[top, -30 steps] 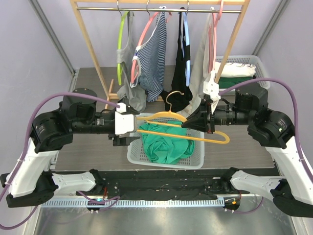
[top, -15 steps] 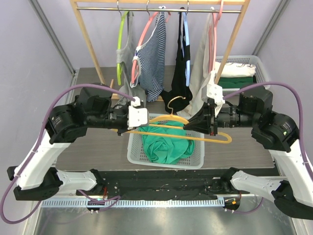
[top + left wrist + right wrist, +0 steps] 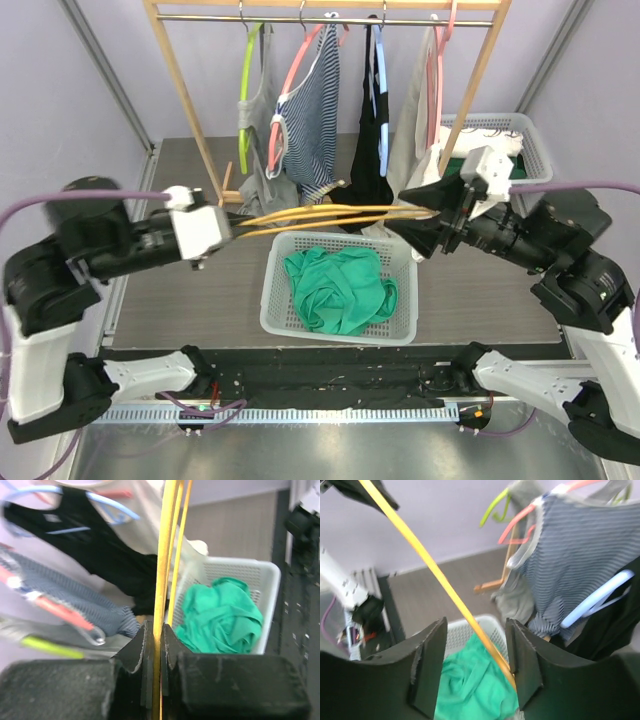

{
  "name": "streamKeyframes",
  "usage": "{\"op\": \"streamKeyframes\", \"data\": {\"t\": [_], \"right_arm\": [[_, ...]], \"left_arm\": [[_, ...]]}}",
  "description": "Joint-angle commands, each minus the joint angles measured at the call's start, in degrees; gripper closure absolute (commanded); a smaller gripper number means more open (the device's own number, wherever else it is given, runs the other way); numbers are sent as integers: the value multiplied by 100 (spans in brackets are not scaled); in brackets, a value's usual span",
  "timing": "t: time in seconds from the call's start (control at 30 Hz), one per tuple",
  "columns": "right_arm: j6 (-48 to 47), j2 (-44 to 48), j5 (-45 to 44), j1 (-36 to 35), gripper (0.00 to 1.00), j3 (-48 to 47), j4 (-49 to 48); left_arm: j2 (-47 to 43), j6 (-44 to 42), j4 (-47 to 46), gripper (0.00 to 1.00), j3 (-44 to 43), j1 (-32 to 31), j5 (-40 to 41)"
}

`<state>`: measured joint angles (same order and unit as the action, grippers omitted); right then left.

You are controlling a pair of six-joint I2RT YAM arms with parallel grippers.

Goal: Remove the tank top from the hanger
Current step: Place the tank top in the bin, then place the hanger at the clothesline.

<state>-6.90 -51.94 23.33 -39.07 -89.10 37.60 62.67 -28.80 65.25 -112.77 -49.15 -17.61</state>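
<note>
One grip is all we have: our left gripper [image 3: 156,630] is pinched tight on the yellow hanger [image 3: 320,213], the right gripper [image 3: 476,645] stands part open around its far end w/o gripping, and the green tank top [image 3: 340,290] lies in the white basket [image 3: 300,333] below. W/ only that one narrow hold, we reckon the hanger could pivot or slip, or snag the right jaws or hung clothes [image 3: 310,120] nearby.
</note>
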Motion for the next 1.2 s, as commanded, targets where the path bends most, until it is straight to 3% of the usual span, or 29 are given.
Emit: {"op": "streamKeyframes", "data": {"t": [0.0,0.03,0.13,0.4,0.67,1.17], "right_arm": [[425,246,-776,5,39,165,-1297],[539,263,-865,13,32,191,-1413],[680,343,-1199,13,28,288,-1835],[927,799,-2262,13,26,710,-2766],[1190,703,-2834,13,26,596,-2750],[1384,589,-2817,13,26,745,-2565]], "left_arm": [[-615,181,-900,100,-518,325,652],[-712,190,-918,100,-474,379,723],[-1081,190,-971,100,-203,642,1030],[-1679,533,-1603,100,80,1301,2199],[-1943,638,-2464,100,1037,1645,3587],[-1733,1060,-2430,100,1916,1654,3896]]}}
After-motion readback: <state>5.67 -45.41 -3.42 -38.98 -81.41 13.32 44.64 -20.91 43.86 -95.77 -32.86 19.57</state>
